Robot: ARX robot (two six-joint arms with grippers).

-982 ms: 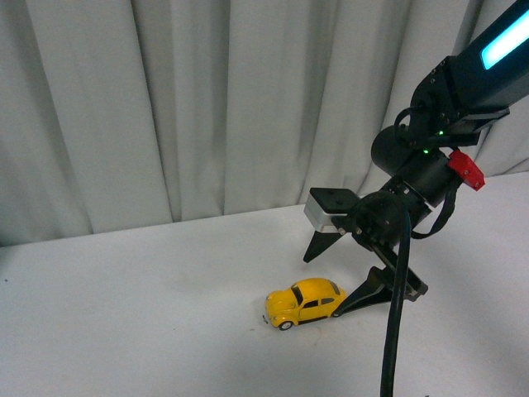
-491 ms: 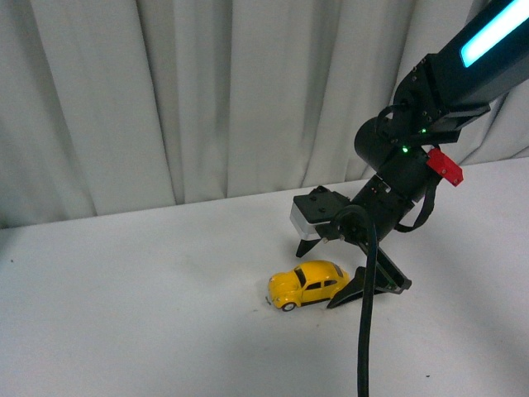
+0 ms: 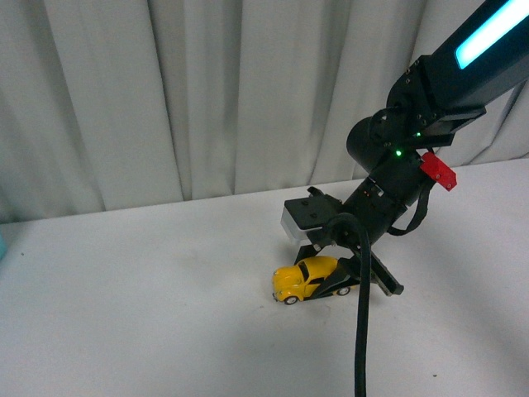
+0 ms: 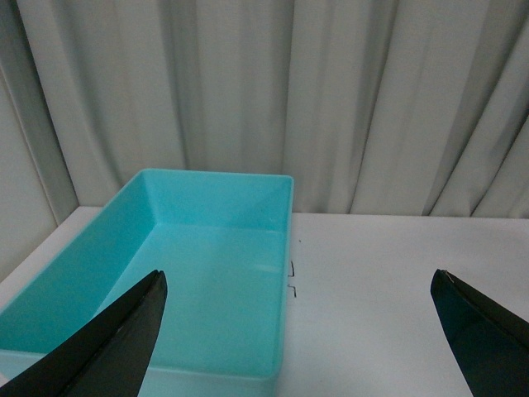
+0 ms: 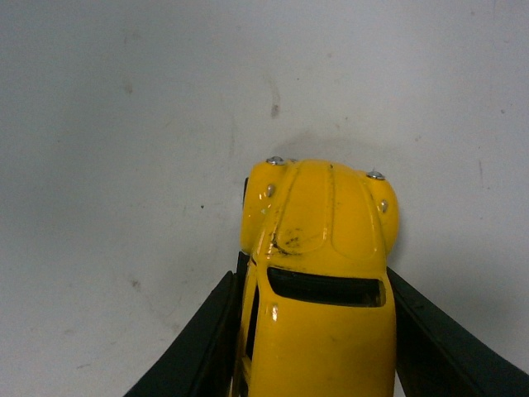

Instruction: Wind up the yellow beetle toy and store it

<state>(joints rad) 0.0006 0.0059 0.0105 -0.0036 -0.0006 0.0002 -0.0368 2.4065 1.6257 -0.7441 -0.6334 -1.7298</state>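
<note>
**Yellow beetle toy** point(image 3: 304, 279): a small rounded car in glossy yellow paint, with a few dark scuffs on the bonnet. It has dark windows, black wheels and two tiny bright headlamps. It stands on its wheels on the table point(image 3: 149, 298), a matt white top with faint specks, in front of a pale pleated curtain point(image 3: 165, 99).

**Right gripper** point(image 3: 324, 271): black, matt, wedge-shaped fingers, one on each flank of the car. In the wrist view both look pressed against the doors, so I take it to be pinching the toy where it stands.

**Left gripper** point(image 4: 293, 331): fingers of the same black make, spread wide and holding nothing. It hangs over the near end of the bin.

**Turquoise bin** point(image 4: 216, 198): rectangular, smooth plastic with straight walls and nothing inside. It sits well apart from the car.

**Status**: the grasp appears made. Nothing shows the toy wound. By my reckoning the winding, the carry across and the drop into the bin are all left to do.
</note>
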